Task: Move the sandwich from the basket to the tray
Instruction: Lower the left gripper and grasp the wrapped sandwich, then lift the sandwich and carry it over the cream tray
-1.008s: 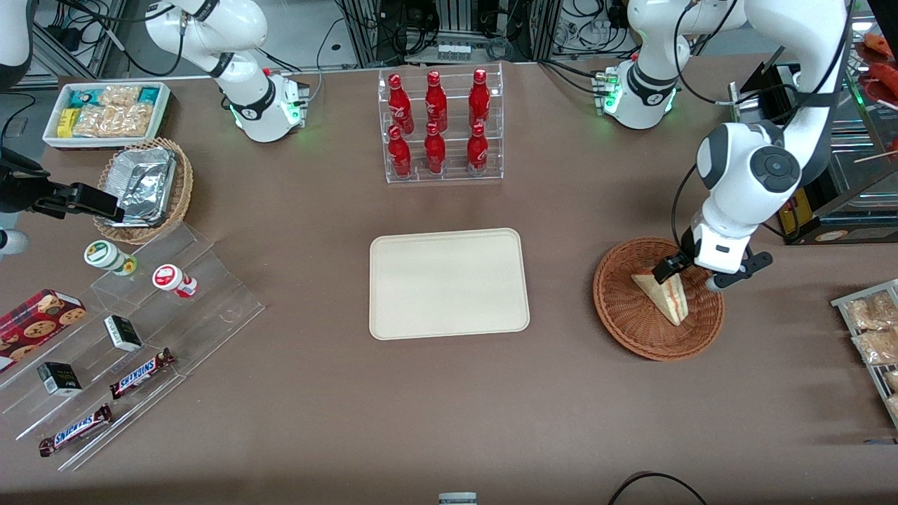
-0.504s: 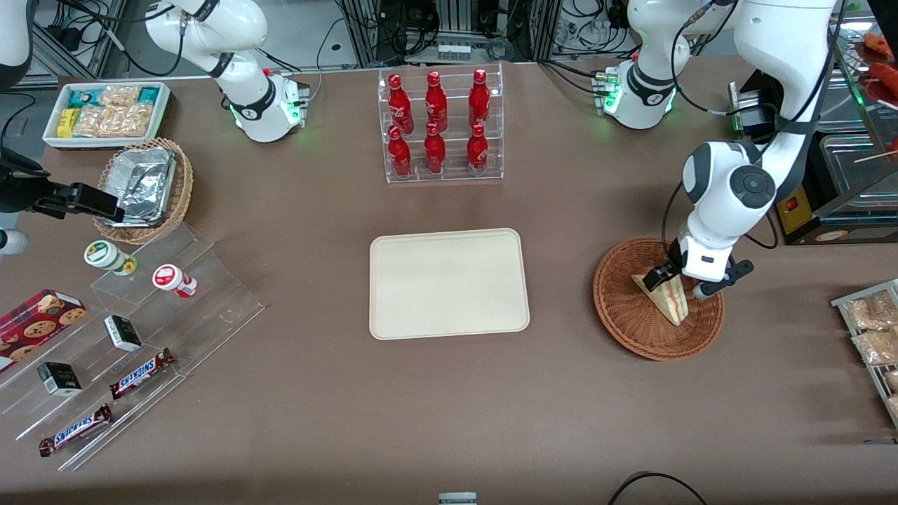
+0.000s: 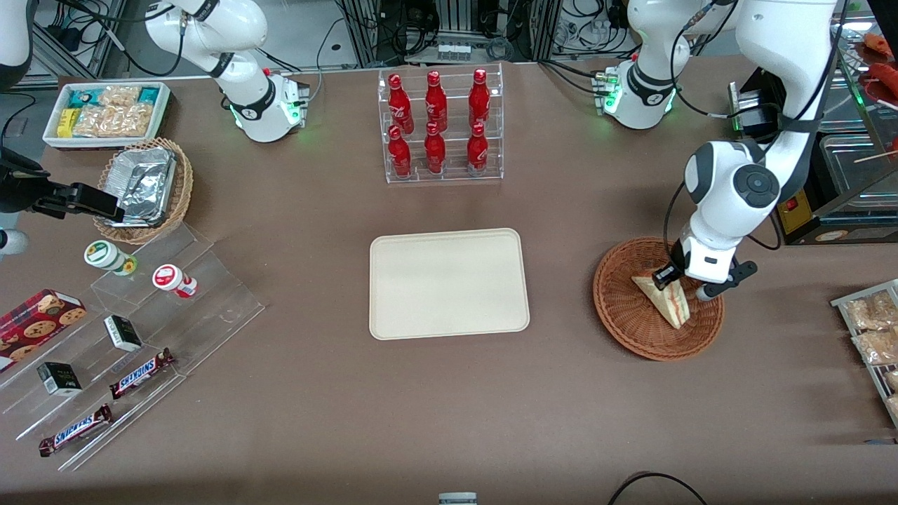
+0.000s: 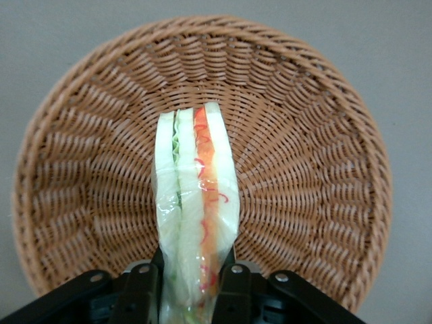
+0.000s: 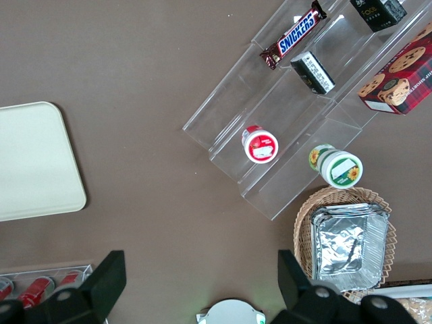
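The sandwich (image 3: 665, 300) is sitting in the basket (image 3: 624, 315), a pale wedge with its layered edge turned up, and in the wrist view its stripes of white bread, green and red-orange filling (image 4: 196, 223) are showing clearly inside a clear wrap. The gripper (image 3: 679, 280) is right down on it at the wedge's wide end, the end farther from the front camera. The two black fingers (image 4: 143, 290) are pressing against both flat sides of the sandwich, so they are closing on it and gripping it. Whether the wedge is resting on the weave or hanging just clear of it is hard to call from here; it is looking low in the basket either way. The basket is standing on the brown tabletop (image 3: 449, 407) toward the working arm's end. The tray (image 3: 449, 283) is lying flat at the middle of the tabletop, well apart from the basket. A clear rack of red bottles (image 3: 438, 126) is standing farther from the front camera than the tray.
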You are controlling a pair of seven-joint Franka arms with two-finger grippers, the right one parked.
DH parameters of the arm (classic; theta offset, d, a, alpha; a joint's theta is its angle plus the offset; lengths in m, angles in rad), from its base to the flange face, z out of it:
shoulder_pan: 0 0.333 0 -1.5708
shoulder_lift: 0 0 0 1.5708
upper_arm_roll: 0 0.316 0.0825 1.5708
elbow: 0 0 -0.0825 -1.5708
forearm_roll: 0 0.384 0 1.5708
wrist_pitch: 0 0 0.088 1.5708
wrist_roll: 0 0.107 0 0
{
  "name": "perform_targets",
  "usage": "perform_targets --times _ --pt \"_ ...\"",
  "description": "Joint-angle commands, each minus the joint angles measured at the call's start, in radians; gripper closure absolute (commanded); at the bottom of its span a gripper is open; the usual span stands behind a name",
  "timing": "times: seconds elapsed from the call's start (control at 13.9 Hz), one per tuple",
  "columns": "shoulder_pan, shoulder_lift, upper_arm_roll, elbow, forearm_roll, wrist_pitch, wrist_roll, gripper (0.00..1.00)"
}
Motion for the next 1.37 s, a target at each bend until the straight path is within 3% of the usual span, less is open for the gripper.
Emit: perform_targets --times 0.0,0.29,0.5,0.94,1.3 --pt "-0.03 -0.118 -0.006 0.054 0.004 -0.175 -0.009 1.0" --pt "-0.049 -0.133 -0.05 0.307 0.004 -0.529 -0.012 1.0" --pt "-0.055 -0.134 -0.148 0.4 0.003 -0.62 -0.029 1.0" --pt "-0.083 -0.025 -0.416 0.509 0.009 -0.625 -0.176 1.0" --pt "-0.282 0.195 -0.426 0.605 0.147 -0.512 -0.371 1.0"
